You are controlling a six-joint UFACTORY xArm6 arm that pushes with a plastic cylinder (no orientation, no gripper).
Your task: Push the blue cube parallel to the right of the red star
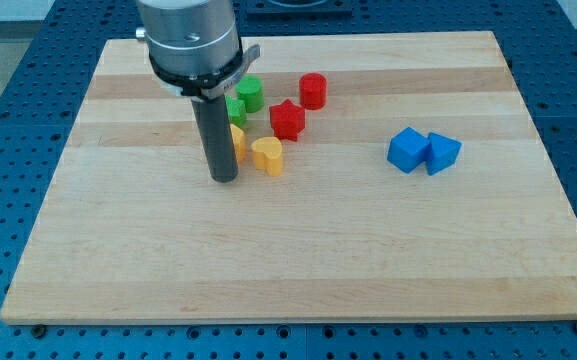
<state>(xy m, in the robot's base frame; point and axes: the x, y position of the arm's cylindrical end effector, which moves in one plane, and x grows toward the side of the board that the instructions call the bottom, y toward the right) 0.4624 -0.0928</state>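
The blue cube [407, 150] lies on the wooden board [298, 250] at the view's right, touching a second blue block [443, 153] with a sloped top on its right. The red star [287, 119] sits near the board's centre top, well to the left of the blue cube. My tip [225, 178] rests on the board left of the yellow heart [267, 155], far to the left of the blue cube and below-left of the red star. It touches no blue block.
A red cylinder [313, 90] stands up-right of the star. A green cylinder [249, 94] and another green block [235, 109] lie left of the star. A yellow block [237, 142] is partly hidden behind the rod.
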